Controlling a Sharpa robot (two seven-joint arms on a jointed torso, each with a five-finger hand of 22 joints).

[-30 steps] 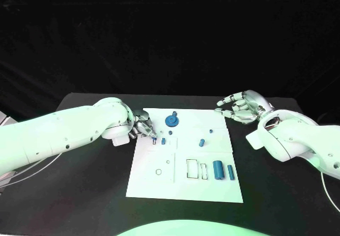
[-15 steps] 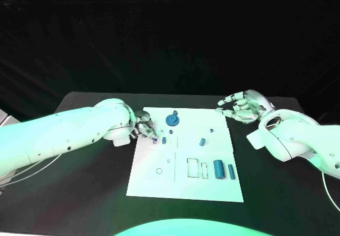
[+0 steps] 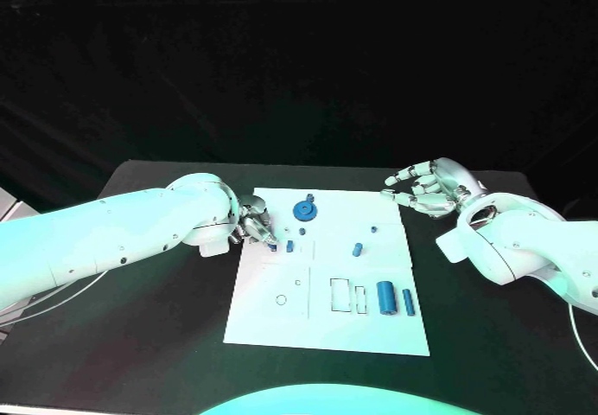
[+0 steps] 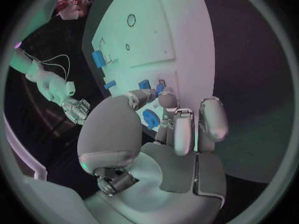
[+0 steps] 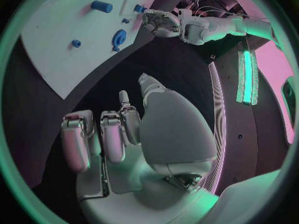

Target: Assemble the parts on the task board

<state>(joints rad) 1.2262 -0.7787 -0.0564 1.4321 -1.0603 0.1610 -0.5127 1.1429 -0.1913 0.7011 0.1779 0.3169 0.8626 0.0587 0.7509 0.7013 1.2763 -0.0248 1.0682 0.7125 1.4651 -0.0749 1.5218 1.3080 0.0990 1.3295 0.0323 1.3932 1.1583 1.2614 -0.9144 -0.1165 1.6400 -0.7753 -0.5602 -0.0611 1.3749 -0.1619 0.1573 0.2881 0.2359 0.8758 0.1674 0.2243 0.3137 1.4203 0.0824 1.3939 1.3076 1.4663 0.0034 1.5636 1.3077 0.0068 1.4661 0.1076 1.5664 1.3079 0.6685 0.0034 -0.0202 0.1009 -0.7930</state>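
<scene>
The white task board (image 3: 327, 320) lies mid-table. My left hand (image 3: 254, 226) rests at the board's left edge, its thumb and a fingertip pinching a small blue part (image 3: 273, 245) (image 4: 160, 88) low over the board. Another small blue part (image 3: 289, 246) (image 4: 144, 83) stands just beside it. A blue disc (image 3: 303, 210) (image 4: 151, 118) (image 5: 118, 37) sits near the far edge. Two blue cylinders (image 3: 385, 298) (image 3: 408, 301) lie at the near right. My right hand (image 3: 423, 190) (image 5: 118, 134) hovers off the board's far right corner, fingers curled in, holding nothing.
Two more small blue parts (image 3: 372, 230) (image 3: 357, 251) stand mid-board. Outlined slots (image 3: 339, 295) and a small ring mark (image 3: 281, 300) are on the near half. The black table (image 3: 149, 346) surrounds the board.
The left hand's fingertips and the pinched part have crept slightly toward the near side. The right hand has stayed put.
</scene>
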